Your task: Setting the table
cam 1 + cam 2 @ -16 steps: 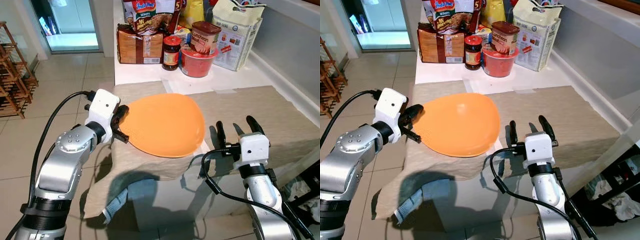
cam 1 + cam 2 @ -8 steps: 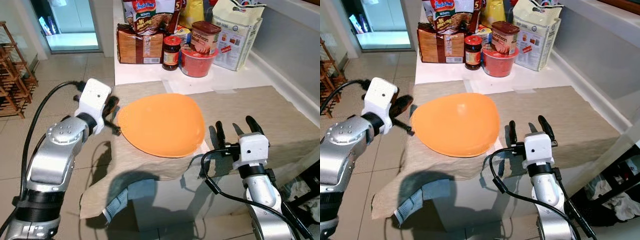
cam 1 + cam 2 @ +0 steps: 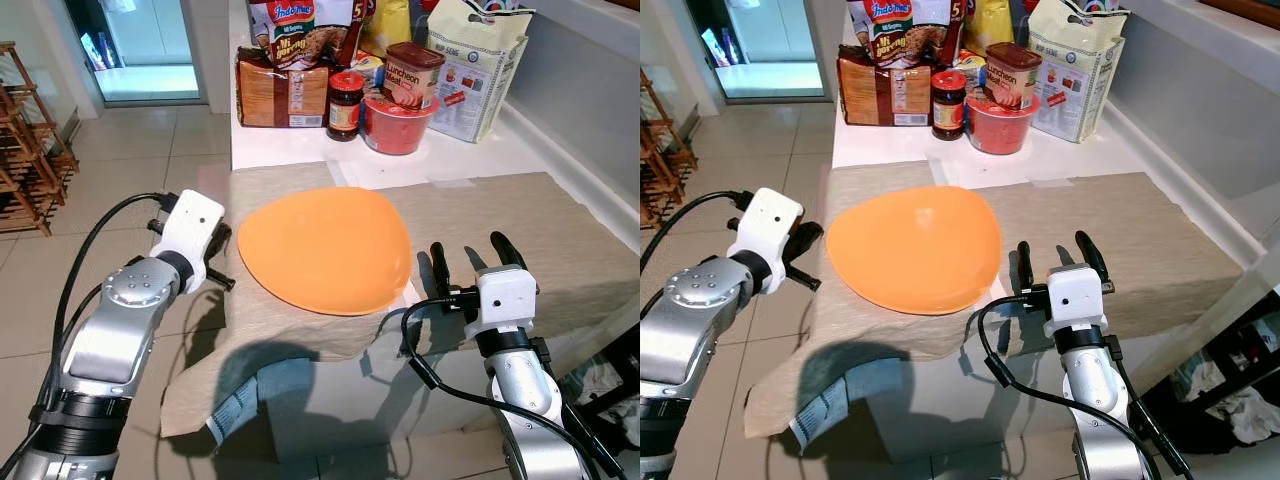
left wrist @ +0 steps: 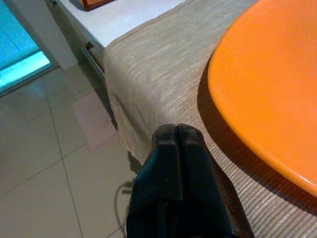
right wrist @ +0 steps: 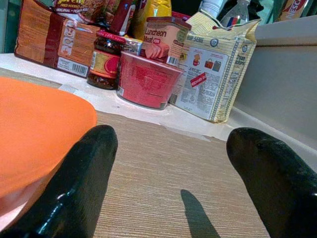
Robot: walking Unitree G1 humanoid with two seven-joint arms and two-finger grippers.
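Observation:
An orange plate [image 3: 325, 250] lies on the beige cloth [image 3: 520, 220] that covers the table, near its left end. My left gripper [image 3: 808, 255] hangs just off the table's left edge, a short gap from the plate's rim. Its fingertips [image 4: 177, 134] are pressed together and hold nothing. The plate's edge [image 4: 267, 99] is close beside them in the left wrist view. My right gripper [image 3: 470, 255] stands open over the cloth near the front edge, to the right of the plate, with nothing between its fingers [image 5: 84, 163].
Groceries crowd the back of the counter: a pack of instant noodles, a dark jar [image 3: 344, 102], a red bowl [image 3: 395, 125] with a luncheon meat tin [image 3: 413, 72], a white bag [image 3: 475, 65]. A wooden rack [image 3: 25, 150] stands on the tiled floor at left.
My left gripper has come off the plate's left rim and drawn back to the left, off the table's edge. The plate stays on the cloth. The right arm has not moved.

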